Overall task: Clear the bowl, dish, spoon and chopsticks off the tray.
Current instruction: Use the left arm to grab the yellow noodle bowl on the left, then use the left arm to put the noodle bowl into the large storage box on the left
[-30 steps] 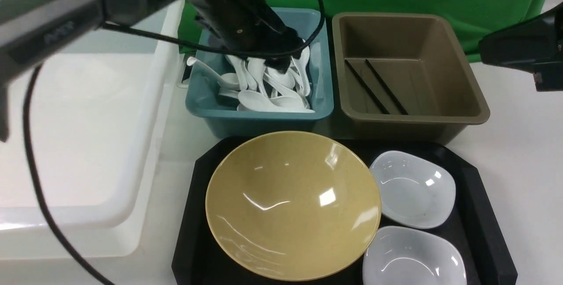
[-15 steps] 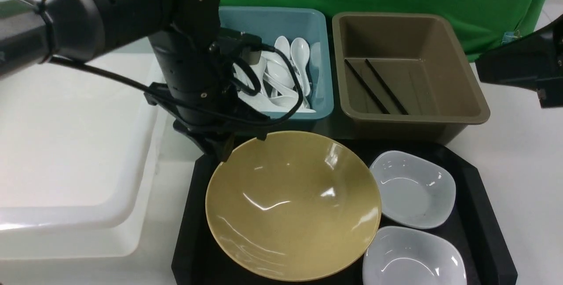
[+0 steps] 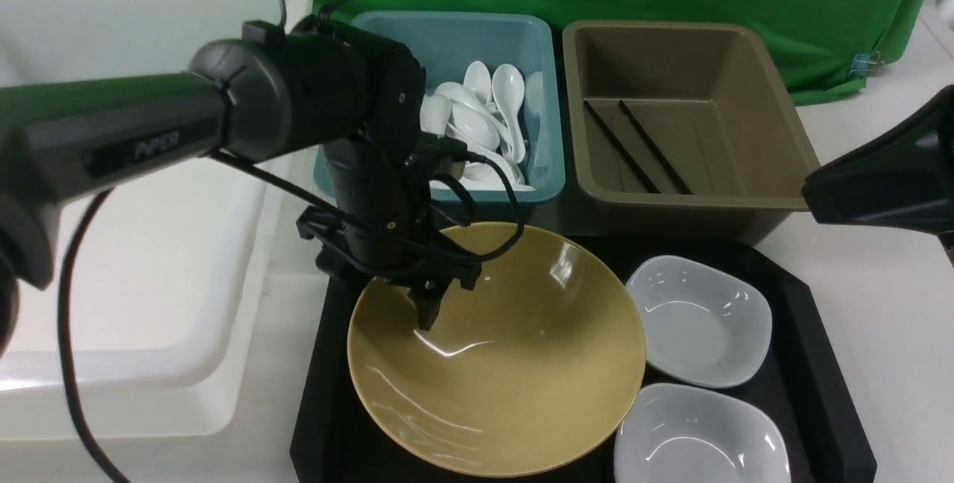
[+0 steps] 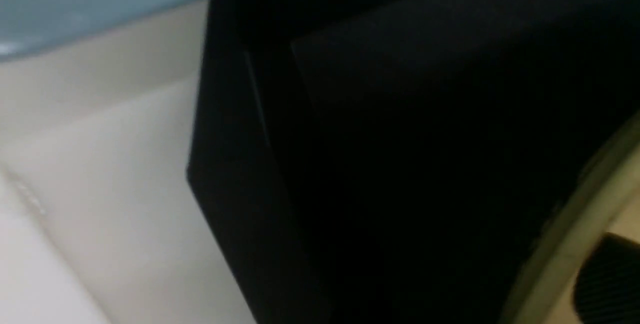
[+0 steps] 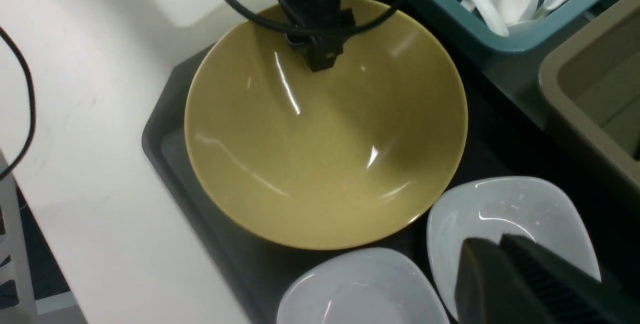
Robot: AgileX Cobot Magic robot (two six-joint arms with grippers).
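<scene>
The mustard-yellow bowl (image 3: 514, 364) sits on the black tray (image 3: 812, 334), with two small white dishes (image 3: 700, 319) (image 3: 700, 438) to its right. My left gripper (image 3: 416, 302) is open and straddles the bowl's far-left rim. One of its fingers (image 3: 426, 311) is inside the bowl and the other is hidden outside it. In the left wrist view the rim (image 4: 565, 234) runs beside that finger (image 4: 607, 279). My right gripper (image 5: 500, 246) is shut and empty high up on the right. Several white spoons (image 3: 484, 118) lie in the teal tub. The black chopsticks (image 3: 633, 144) lie in the brown tub.
The teal tub (image 3: 447, 203) and the brown tub (image 3: 745, 207) stand side by side just behind the tray. A big white tub (image 3: 134, 244) stands to the left. The left arm's cable (image 3: 477, 207) hangs over the bowl's far rim.
My left arm has swung from over the teal tub back and down to the bowl's far-left rim, with one finger now inside the bowl. My right arm has dropped slightly.
</scene>
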